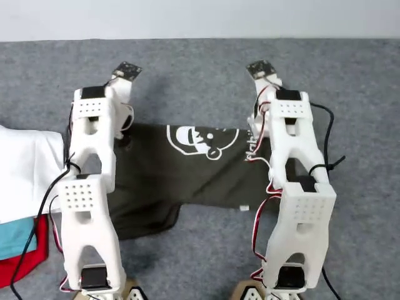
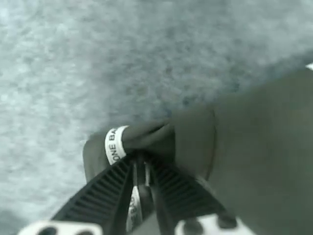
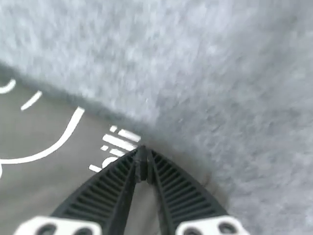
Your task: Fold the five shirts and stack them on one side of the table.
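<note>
A dark olive shirt [image 1: 187, 178] with a white print lies across the middle of the grey table, partly folded, between the two arms. My left gripper [image 2: 142, 161] is shut on a bunched bit of this shirt [image 2: 254, 147], pinching fabric beside a white neck label [image 2: 113, 144]. In the high view that gripper sits under the left arm's wrist at the shirt's far left corner [image 1: 122, 139]. My right gripper [image 3: 142, 155] is shut on the far right edge of the shirt [image 3: 44, 181], next to the white lettering [image 3: 115, 144]. From above, it sits at that edge [image 1: 255, 142].
At the table's left edge lies a pile of other shirts: a white one [image 1: 25, 169] on top, with a teal one [image 1: 15, 236] and a red one [image 1: 34, 256] showing beneath. Bare grey table surface [image 1: 200, 75] stretches behind and to the right.
</note>
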